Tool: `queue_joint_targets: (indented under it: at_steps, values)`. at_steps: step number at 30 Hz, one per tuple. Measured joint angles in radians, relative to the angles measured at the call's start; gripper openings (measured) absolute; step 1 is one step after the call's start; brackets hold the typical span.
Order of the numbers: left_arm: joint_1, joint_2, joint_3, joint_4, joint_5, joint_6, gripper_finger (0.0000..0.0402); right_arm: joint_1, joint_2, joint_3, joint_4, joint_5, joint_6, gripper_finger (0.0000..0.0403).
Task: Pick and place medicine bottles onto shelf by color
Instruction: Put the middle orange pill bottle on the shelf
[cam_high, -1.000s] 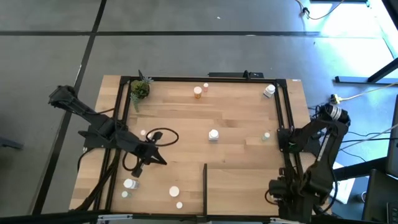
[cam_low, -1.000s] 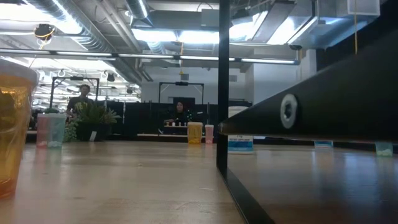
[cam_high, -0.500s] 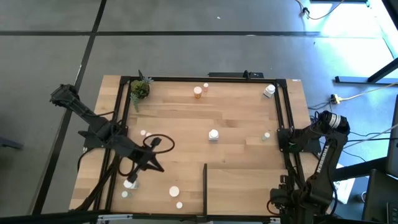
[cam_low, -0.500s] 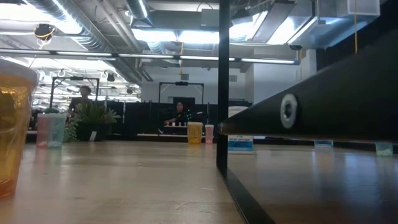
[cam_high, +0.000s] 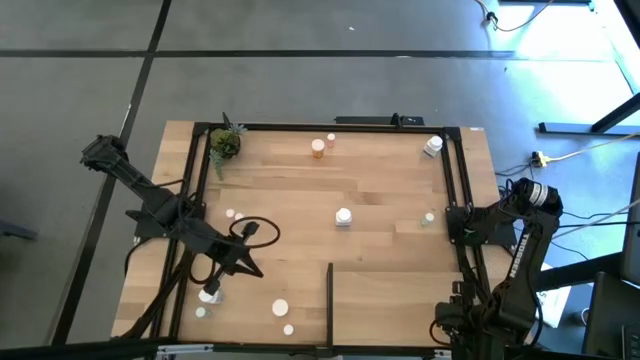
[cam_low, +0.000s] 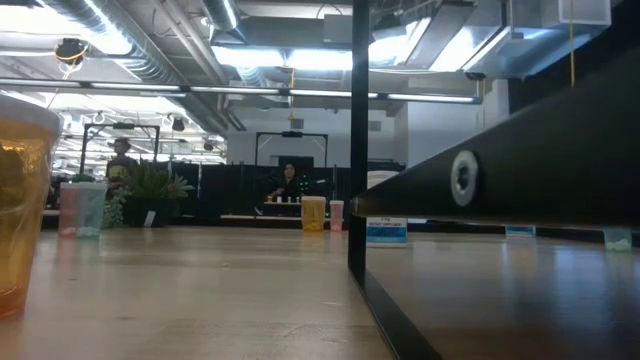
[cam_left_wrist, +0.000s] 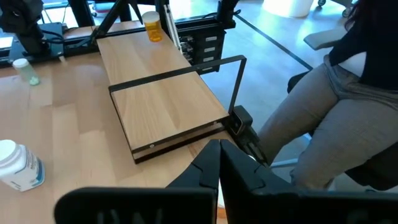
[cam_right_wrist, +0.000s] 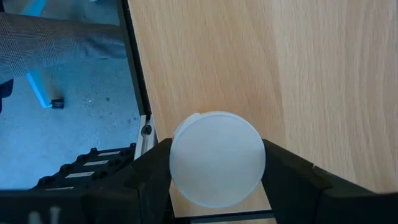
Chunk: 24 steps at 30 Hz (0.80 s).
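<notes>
From above we cannot make out the right gripper (cam_high: 452, 324); it sits at the table's (cam_high: 380, 195) right edge, lost in the dark arm and frame. Its wrist camera shows the right gripper (cam_right_wrist: 216, 186) grasping a white-capped bottle (cam_right_wrist: 216, 158) between its fingers (cam_right_wrist: 292, 177), right at the table's edge; the cap fills the gap and hides the body, but the left wrist view shows it is orange.

The left gripper (cam_high: 243, 262) hangs over the near left part of the table, with its jaws clenched on nothing; in its wrist view the closed fingers (cam_left_wrist: 208, 169) meet in a point. That view shows the shelf (cam_left_wrist: 165, 106) lying flat beyond them, with the orange bottle at its far end, and a seated person's legs (cam_left_wrist: 323, 106), cut off by the frame.

The level camera catches neither arm. A black post (cam_low: 359, 140) and bar block its right side, and an amber bottle (cam_low: 22, 200) is cropped at the left edge. From overhead, other bottles are scattered well apart: an orange one (cam_high: 318, 148) at the far edge, a white one (cam_high: 344, 216) mid-table.
</notes>
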<state>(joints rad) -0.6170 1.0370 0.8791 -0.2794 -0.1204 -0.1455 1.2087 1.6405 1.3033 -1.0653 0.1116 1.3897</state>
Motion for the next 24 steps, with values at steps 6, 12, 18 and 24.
queue_joint_targets:
  at_steps: [6, 12, 18, 24]
  values:
    - [0.000, 0.000, 0.000, 0.000, 0.000, 0.000, 0.0000, -0.001, 0.000, 0.000, 0.000, 0.000, -0.002, 0.0219]
    - [0.000, 0.000, 0.000, 0.000, 0.000, 0.000, 0.0000, -0.006, 0.002, 0.000, -0.001, 0.000, 0.013, 0.0219]
    - [0.000, 0.000, 0.000, -0.001, 0.000, 0.010, 0.0000, -0.008, 0.051, 0.000, 0.001, -0.023, 0.017, 0.0219]
    - [0.000, 0.000, 0.000, -0.001, 0.000, 0.065, 0.0000, -0.008, 0.066, 0.004, 0.011, -0.056, 0.017, 0.0219]
